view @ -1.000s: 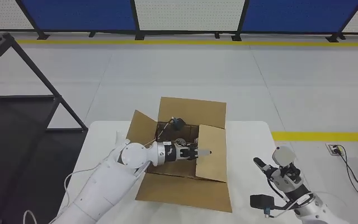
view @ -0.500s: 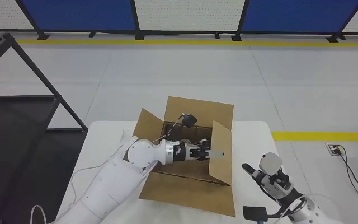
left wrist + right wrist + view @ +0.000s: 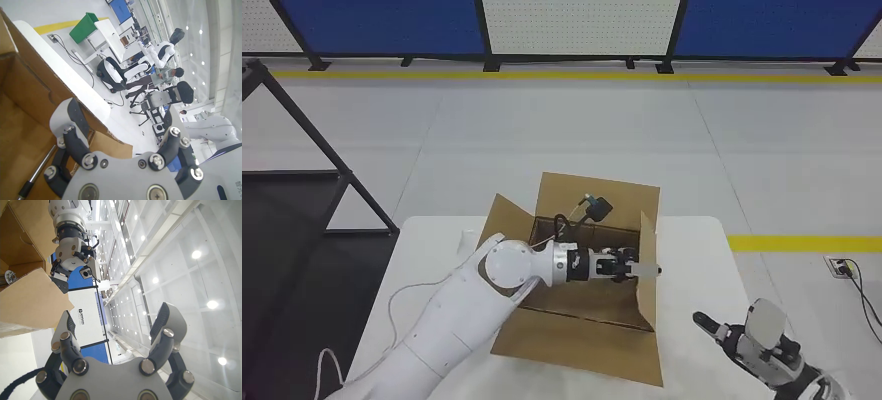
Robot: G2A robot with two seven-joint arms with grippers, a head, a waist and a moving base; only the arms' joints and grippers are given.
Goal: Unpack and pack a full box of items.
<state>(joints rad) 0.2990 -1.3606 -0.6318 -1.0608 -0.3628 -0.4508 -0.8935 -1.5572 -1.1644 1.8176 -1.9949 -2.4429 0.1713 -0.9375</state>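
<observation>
The open cardboard box (image 3: 577, 345) stands on the white table (image 3: 422, 260). My left arm lies across its opening, and my left gripper (image 3: 642, 268) is at the box's right flap (image 3: 648, 292). It is open, and its fingers, one above the other, reach over the flap's top edge. The right wrist view shows the left gripper's lower finger at the flap's top edge and the other well above it. A thin metal rod with a black grip (image 3: 37, 174) lies inside the box. My right gripper (image 3: 739, 328) is open and holds nothing, off the box's near right corner.
A small round metal part (image 3: 10, 274) sits deep in the box. The far flap (image 3: 597, 195) and the left flap (image 3: 504, 222) stand open. A black frame (image 3: 302, 200) stands left of the table. Bare tabletop lies right of the box.
My left gripper has moved right across the box, and the right flap has swung from leaning inward to nearly upright. The box shifted slightly right. My right arm drew back toward the near right corner.
</observation>
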